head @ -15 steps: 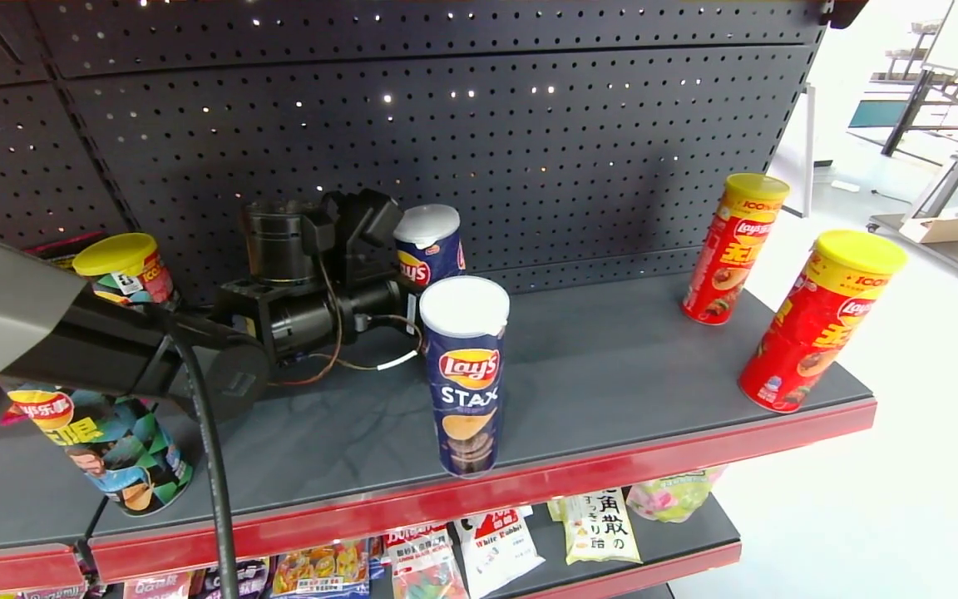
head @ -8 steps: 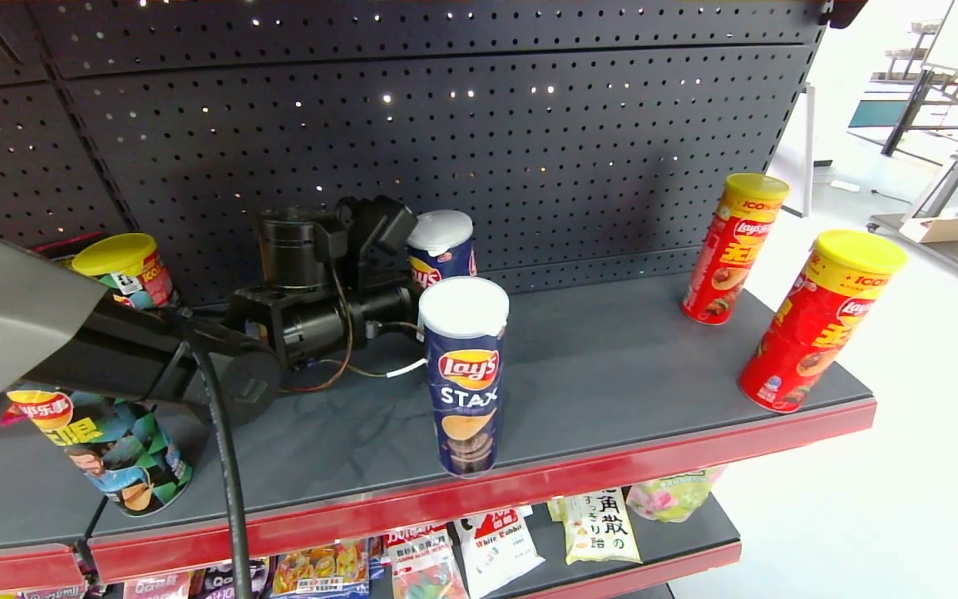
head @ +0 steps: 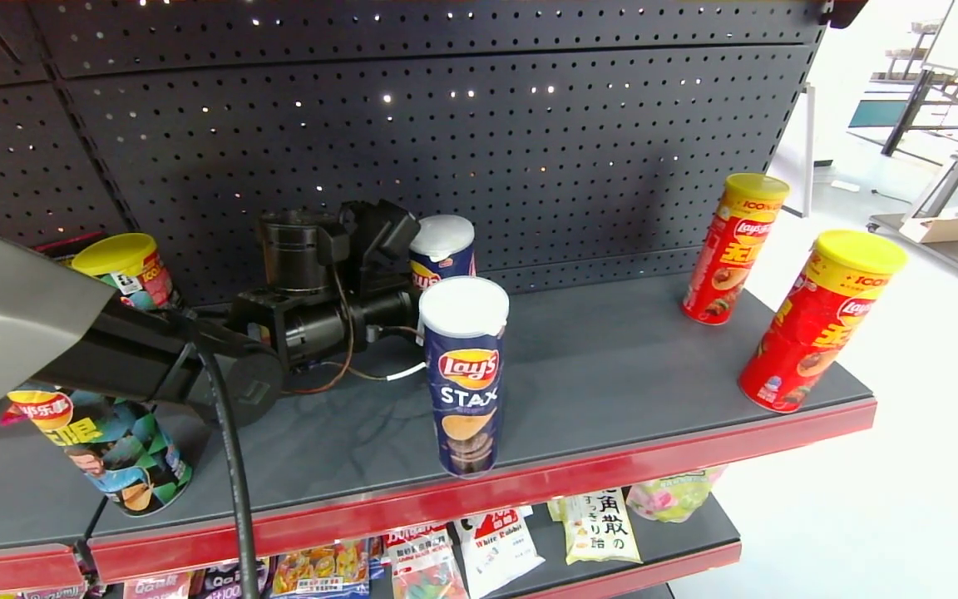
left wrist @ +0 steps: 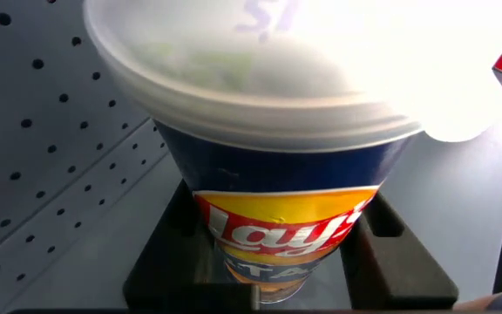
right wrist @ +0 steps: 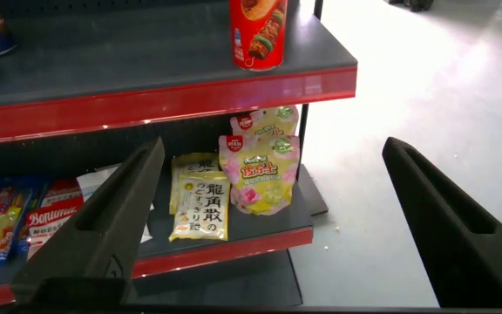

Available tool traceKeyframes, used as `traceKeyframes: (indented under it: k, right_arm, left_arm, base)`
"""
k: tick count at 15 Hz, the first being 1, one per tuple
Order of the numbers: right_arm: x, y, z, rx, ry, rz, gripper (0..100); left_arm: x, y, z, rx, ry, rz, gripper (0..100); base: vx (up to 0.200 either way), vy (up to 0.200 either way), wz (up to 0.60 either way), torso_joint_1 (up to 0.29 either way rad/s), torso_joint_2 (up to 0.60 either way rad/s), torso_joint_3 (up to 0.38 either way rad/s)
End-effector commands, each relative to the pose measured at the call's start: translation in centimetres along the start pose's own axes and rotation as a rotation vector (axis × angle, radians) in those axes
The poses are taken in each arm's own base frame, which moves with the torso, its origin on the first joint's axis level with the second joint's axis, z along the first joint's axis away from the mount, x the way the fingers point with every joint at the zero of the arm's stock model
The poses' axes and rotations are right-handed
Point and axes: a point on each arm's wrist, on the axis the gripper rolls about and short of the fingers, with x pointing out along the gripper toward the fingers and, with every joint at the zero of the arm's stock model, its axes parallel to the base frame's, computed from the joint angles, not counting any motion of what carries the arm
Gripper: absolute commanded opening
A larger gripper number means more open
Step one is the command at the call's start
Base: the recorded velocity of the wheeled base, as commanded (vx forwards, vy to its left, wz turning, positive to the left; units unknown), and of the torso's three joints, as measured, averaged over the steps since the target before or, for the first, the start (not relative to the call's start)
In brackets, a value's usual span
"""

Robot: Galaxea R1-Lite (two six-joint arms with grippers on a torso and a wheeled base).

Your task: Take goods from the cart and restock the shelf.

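A blue chips can with a white lid (head: 441, 249) stands upright near the pegboard at the back of the dark shelf (head: 612, 366). My left gripper (head: 412, 287) is opening around it from the left. In the left wrist view the can (left wrist: 286, 209) sits between the two black fingers (left wrist: 159, 266). Its base is hidden behind a second blue can (head: 464, 383) at the shelf's front edge. My right gripper (right wrist: 277, 235) is open with nothing in it, down in front of the lower shelf.
Two red cans with yellow lids (head: 733, 249) (head: 820, 320) stand at the right end of the shelf. Two patterned cans (head: 125, 266) (head: 105, 441) stand at the left. Snack bags (right wrist: 255, 170) fill the lower shelf. Bare shelf lies between the blue and red cans.
My left gripper has carried the blue can a little to the right and slightly lower, closer behind the front blue can. The other cans have not moved.
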Motion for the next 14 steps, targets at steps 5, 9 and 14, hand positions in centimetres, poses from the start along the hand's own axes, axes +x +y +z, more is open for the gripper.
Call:
traceKeyframes:
  k: [5, 9, 14]
  right_arm:
    - [0.0, 0.0, 0.0, -0.001, -0.002, 0.0, 100]
    - [0.0, 0.0, 0.0, -0.001, 0.0, 0.0, 100]
    - [0.0, 0.0, 0.0, -0.001, 0.0, 0.0, 100]
  left_arm:
    - [-0.1, 0.1, 0.2, 0.001, -0.007, 0.004, 100]
    - [-1.3, 0.1, 0.6, 0.001, -0.011, 0.015, 100]
    - [-7.5, -0.6, 0.6, -0.02, 0.024, 0.055, 100]
  base:
    - [0.0, 0.0, 0.0, 0.0, 0.0, 0.0]
    - [0.0, 0.0, 0.0, 0.0, 0.0, 0.0]
    - [0.0, 0.0, 0.0, 0.0, 0.0, 0.0]
